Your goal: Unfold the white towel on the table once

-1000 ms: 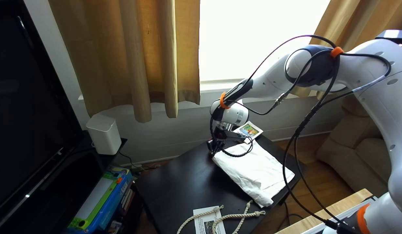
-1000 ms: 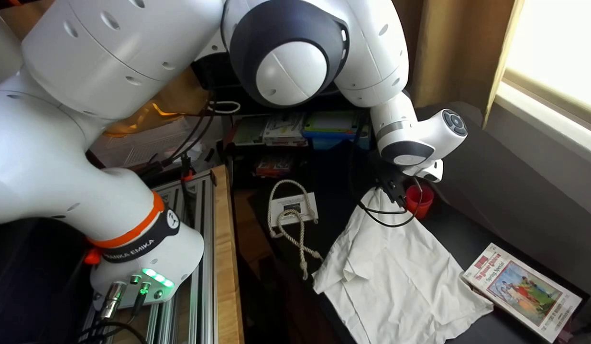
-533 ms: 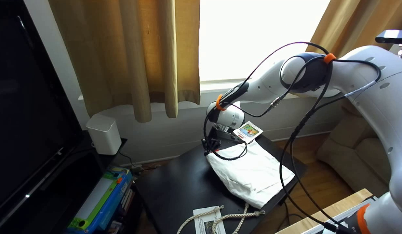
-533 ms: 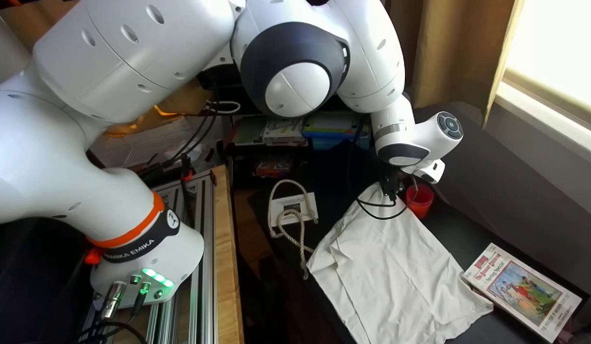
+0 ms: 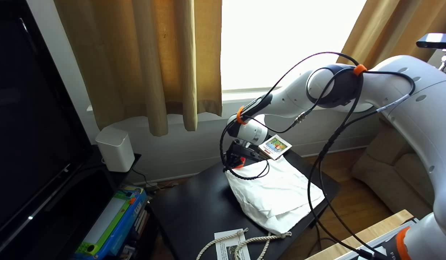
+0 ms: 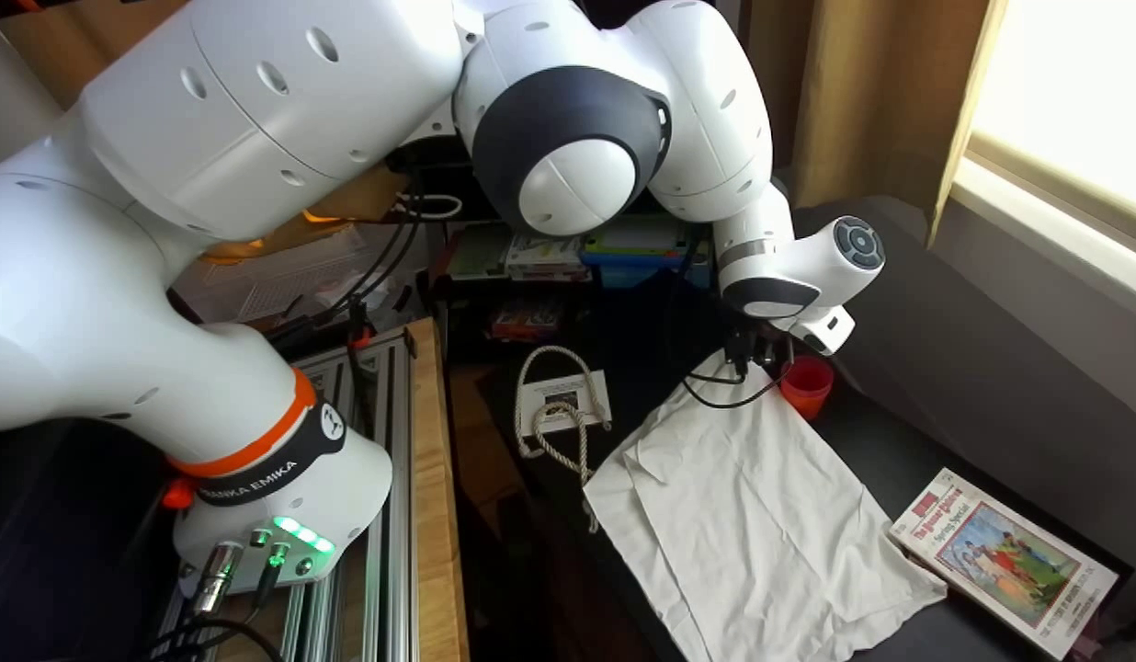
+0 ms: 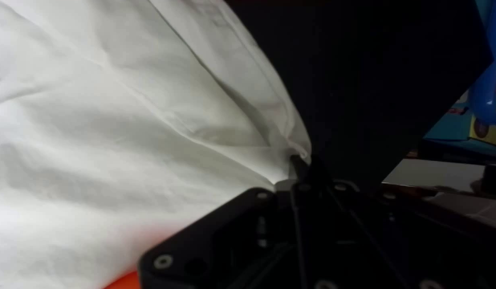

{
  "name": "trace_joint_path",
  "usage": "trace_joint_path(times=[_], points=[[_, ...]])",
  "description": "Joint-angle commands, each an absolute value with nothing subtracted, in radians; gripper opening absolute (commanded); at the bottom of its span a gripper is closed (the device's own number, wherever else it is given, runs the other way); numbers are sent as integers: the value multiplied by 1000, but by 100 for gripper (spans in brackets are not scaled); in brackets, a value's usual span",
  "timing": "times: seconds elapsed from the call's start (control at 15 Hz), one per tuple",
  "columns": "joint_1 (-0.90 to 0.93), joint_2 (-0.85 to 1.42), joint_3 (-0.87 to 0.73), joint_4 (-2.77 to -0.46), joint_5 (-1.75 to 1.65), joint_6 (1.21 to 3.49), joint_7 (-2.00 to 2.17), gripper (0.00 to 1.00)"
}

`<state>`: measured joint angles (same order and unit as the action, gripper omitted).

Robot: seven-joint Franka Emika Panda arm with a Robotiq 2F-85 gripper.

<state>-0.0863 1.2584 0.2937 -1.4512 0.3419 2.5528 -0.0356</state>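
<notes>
The white towel [image 5: 277,196] lies spread over the dark table [image 5: 197,202], wrinkled, with a folded flap along one side; it also shows in an exterior view [image 6: 761,524]. My gripper [image 5: 226,167] is at the towel's far corner, low over the table, and also shows in an exterior view [image 6: 744,360]. In the wrist view the gripper [image 7: 306,166] is shut on a pinched corner of the towel [image 7: 123,132], which stretches away in creases. The fingertips are dark and partly hidden by cloth.
A red cup [image 6: 807,386] stands right beside the gripper and towel. A book [image 6: 1009,561] lies by the towel's edge near the wall. A rope [image 5: 259,239] and a printed card [image 5: 232,245] lie at the table's near end. A white device [image 5: 116,150] stands on the TV stand.
My gripper has moved away from the robot base and lower, toward the table's far side, drawing the towel corner along. The towel's near side has slid toward the rope and looks flatter.
</notes>
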Motion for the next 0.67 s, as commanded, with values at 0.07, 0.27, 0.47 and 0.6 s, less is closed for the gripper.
trace_joint_path(times=[0.07, 0.27, 0.47, 0.6], points=[[-69, 1278, 289, -1423, 362, 2572, 2, 28], [-64, 1260, 286, -1437, 358, 2573, 8, 44], [-63, 1241, 292, -1453, 359, 2577, 5, 66], [-54, 1215, 287, -1473, 351, 2563, 7, 81]])
